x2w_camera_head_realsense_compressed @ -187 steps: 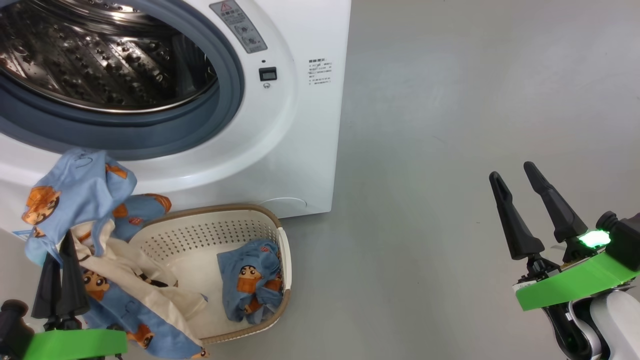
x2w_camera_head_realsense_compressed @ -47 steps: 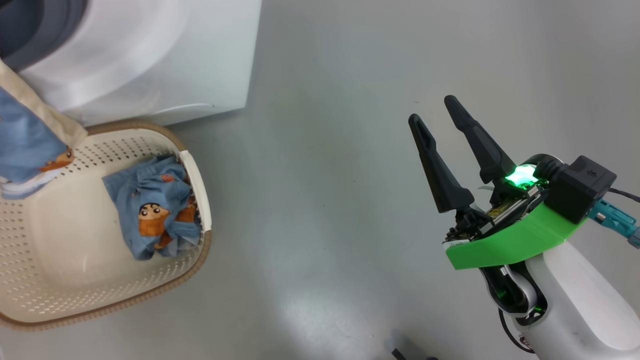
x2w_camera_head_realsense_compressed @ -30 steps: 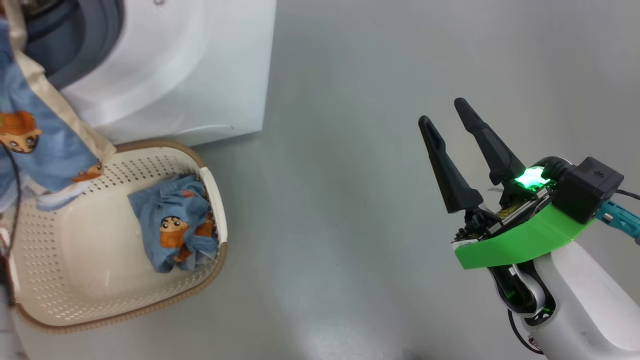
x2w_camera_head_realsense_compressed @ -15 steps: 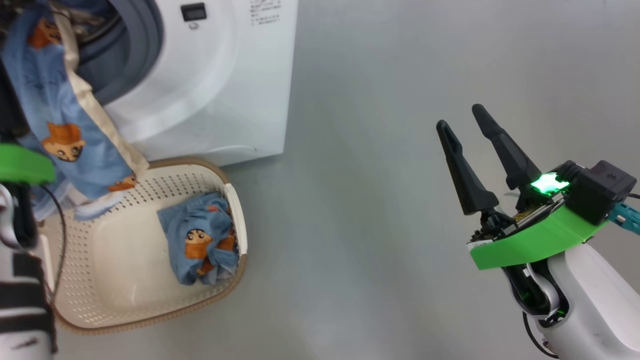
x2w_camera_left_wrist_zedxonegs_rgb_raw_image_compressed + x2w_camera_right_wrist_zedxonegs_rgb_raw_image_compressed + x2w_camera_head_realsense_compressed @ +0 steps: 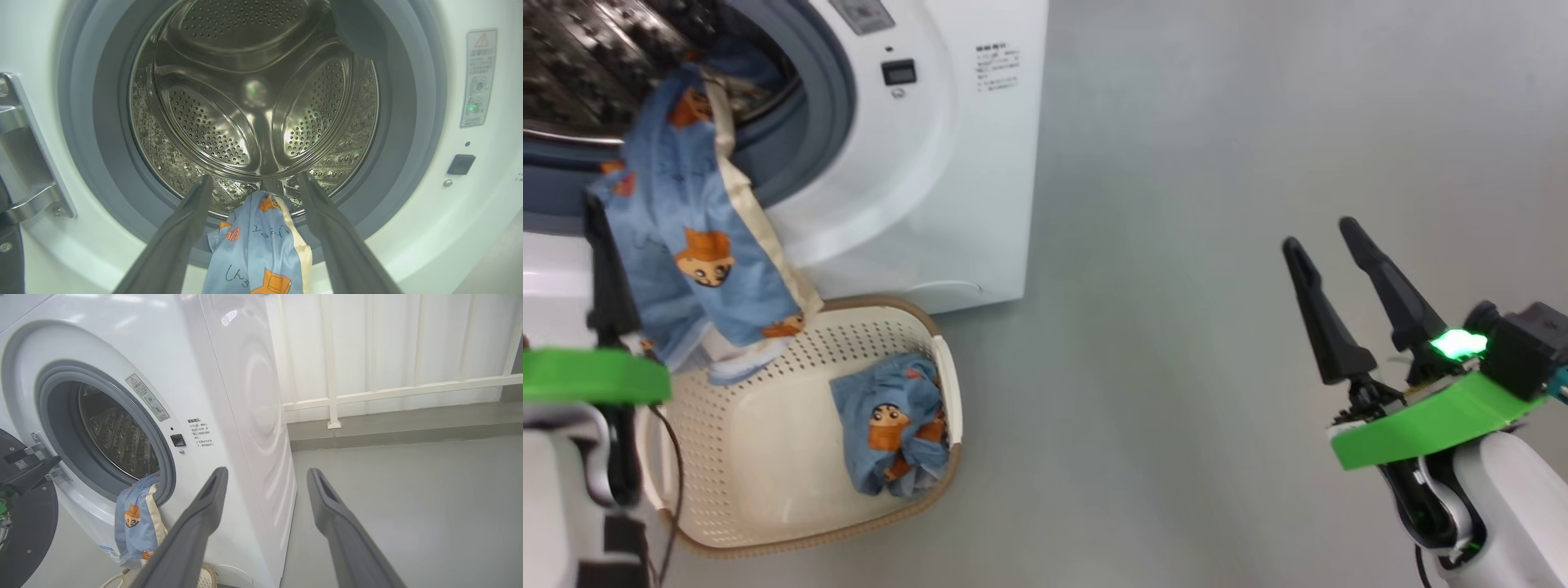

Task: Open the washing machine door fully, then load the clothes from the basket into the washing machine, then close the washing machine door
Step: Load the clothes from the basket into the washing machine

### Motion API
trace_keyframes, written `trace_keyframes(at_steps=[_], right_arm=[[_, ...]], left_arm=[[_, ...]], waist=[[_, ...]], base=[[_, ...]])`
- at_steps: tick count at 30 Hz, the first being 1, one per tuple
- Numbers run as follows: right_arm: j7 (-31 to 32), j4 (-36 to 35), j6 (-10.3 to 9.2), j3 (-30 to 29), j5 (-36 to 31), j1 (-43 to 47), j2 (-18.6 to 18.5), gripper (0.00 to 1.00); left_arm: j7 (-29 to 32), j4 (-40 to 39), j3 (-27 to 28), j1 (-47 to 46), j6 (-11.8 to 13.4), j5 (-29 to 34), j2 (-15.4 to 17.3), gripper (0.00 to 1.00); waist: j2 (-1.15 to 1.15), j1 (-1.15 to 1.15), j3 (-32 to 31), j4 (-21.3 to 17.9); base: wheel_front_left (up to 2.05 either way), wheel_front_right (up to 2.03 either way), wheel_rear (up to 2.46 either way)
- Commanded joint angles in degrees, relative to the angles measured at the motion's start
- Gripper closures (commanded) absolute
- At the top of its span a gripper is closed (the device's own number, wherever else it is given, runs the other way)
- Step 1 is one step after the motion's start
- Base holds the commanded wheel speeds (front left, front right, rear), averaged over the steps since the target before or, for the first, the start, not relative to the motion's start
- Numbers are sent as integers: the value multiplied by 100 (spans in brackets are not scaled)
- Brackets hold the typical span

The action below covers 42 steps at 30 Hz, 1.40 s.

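Hanging garment (image 5: 698, 245): light-blue fabric printed with orange-brown cartoon faces, cream edge; draped from the drum lip over the gasket, lower end above the basket's rear rim.
Bundle (image 5: 890, 433): second light-blue printed cloth, crumpled against the basket's right wall.
Basket (image 5: 809, 535): cream perforated plastic, brown woven-look rim; on the grey floor (image 5: 1176, 327), just before the machine.
Machine (image 5: 964, 180): white boxy front-loader; steel perforated drum (image 5: 253, 102), grey rubber gasket (image 5: 102, 171).
Door (image 5: 24, 526): round, glossy black, swung open.
Left fingers (image 5: 179, 237): spread wide before the drum mouth, garment showing in the gap.
Right fingers (image 5: 1327, 335): spread, empty, well apart from the basket.
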Motion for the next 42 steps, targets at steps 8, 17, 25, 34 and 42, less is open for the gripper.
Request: trace_keyframes(at_steps=[8,17,25,34,42], right_arm=[[-46,-95,42,-162,117,481,-202,0],[-46,-127,42,-408,123,924,-280,0],[-46,-150,42,-538,118,1204,-298,0],[-46,-194,42,-656,114,1434,-294,0],[-46,-215,42,-665,107,1489,-286,0]], left_arm=[[-30,-550,180,824,-12,-34,-17,0],[-30,-1075,170,1653,-12,-62,-270,0],[-30,-1443,252,2279,-12,-19,-354,0],[-30,-1812,326,2912,-12,36,-456,0],[-30,-2024,367,3213,-12,27,-555,0]], waist=[[0,0,-447,257],[0,0,-768,450],[0,0,-983,520],[0,0,-1123,534],[0,0,-1154,502]], base=[[0,0,0],[0,0,0],[0,0,0],[0,0,0],[0,0,0]])
